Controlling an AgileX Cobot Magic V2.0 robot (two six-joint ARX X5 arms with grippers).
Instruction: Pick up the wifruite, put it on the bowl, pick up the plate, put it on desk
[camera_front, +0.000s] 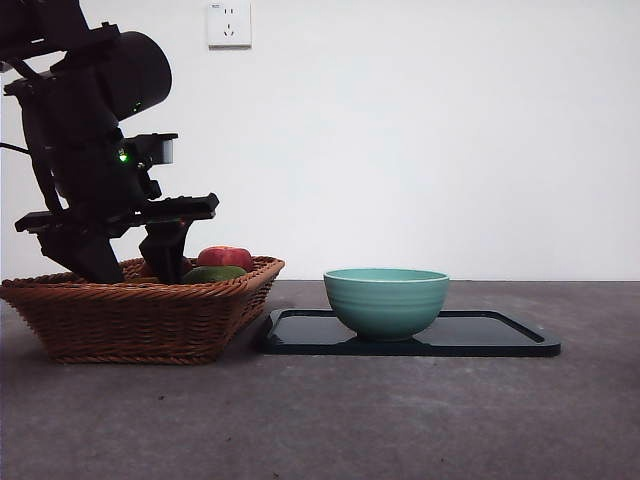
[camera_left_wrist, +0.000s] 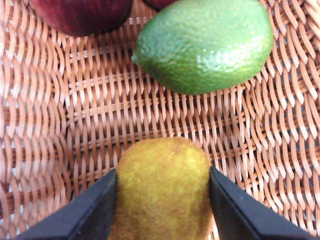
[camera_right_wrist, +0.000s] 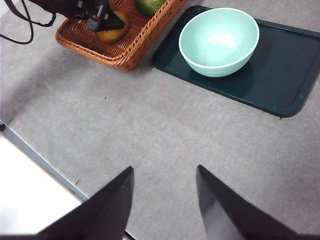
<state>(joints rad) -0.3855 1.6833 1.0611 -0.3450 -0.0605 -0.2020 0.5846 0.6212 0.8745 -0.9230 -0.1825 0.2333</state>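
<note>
A plain white wall with a socket (camera_front: 229, 24) stands behind a dark grey desk (camera_front: 400, 420); on the desk a brown wicker basket (camera_front: 140, 315) sits beside a flat black tray (camera_front: 500, 335), their edges close together in the front view. On the tray stands the mint-green bowl (camera_front: 386, 300), upright, with nothing showing inside it in the right wrist view. In the basket lie a green lime-like fruit (camera_left_wrist: 205, 45), a red fruit (camera_front: 225, 257) just behind it, and a fuzzy yellow-brown kiwi (camera_left_wrist: 162, 187). The left gripper (camera_left_wrist: 162, 200) reaches down into the basket on the side away from the tray; its two black jaws press against either side of the kiwi, holding it; the kiwi is low over the wicker floor, and whether it touches the weave cannot be told. The lime-like fruit lies near the kiwi but apart from it. The right gripper (camera_right_wrist: 165, 200) hangs above bare desk, well apart from the basket and tray, its jaws partly open with nothing between them.
</note>
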